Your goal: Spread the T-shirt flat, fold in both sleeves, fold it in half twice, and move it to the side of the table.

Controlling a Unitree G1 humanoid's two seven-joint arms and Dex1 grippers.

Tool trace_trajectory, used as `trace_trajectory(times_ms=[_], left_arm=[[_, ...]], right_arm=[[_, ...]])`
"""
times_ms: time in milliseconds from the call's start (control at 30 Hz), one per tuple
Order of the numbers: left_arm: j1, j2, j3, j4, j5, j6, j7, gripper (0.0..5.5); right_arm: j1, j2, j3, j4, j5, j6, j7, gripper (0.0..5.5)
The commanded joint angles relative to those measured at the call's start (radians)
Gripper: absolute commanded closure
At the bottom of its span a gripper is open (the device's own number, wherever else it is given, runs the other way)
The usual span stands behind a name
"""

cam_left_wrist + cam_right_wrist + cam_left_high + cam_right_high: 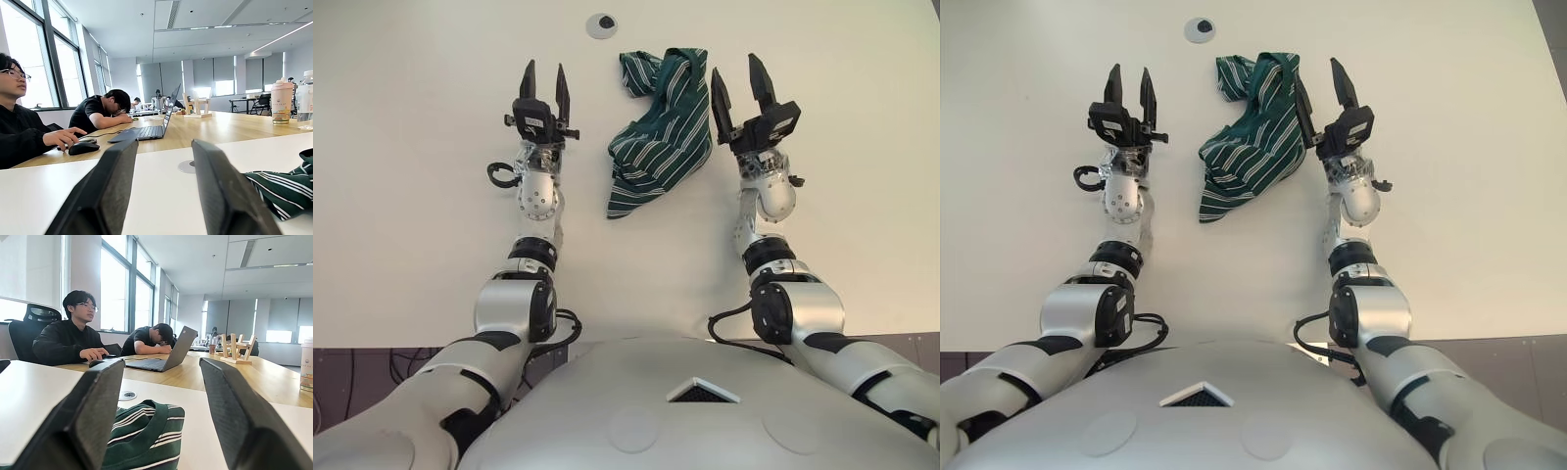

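The T-shirt [661, 137] was dark green with thin white stripes, and it lay crumpled in a loose heap on the white tabletop [411, 147], around the middle and toward the far side. The bundle ran slantwise, its bunched-up end toward the far edge and a narrower tail of fabric pointing back toward the near side and a little to the left. Its folds overlapped so much that sleeves and collar could not be told apart.
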Motion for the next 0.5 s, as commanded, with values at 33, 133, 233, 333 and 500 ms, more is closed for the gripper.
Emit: trace_trajectory(times_ms=[33, 133, 233, 333, 500], left_arm=[[0.043, -0.010, -0.009, 0.020, 0.008, -0.003, 0.000, 3.52], [0.043, -0.009, -0.009, 0.021, 0.008, -0.003, 0.000, 3.52], [0.043, -0.009, -0.008, 0.021, 0.008, -0.004, 0.002, 3.52], [0.043, -0.009, -0.008, 0.020, 0.008, -0.005, 0.002, 3.52], [0.042, -0.009, -0.009, 0.021, 0.008, -0.003, 0.001, 3.52]], right_arm=[[0.062, 0.012, -0.001, 0.034, -0.006, 0.001, -0.006, 2.69], [0.062, 0.012, 0.000, 0.034, -0.008, 0.001, -0.008, 2.69], [0.063, 0.012, 0.000, 0.034, -0.010, 0.000, -0.009, 2.69], [0.063, 0.012, 0.000, 0.035, -0.012, -0.001, -0.010, 2.69], [0.063, 0.012, 0.000, 0.035, -0.013, -0.001, -0.011, 2.69]])
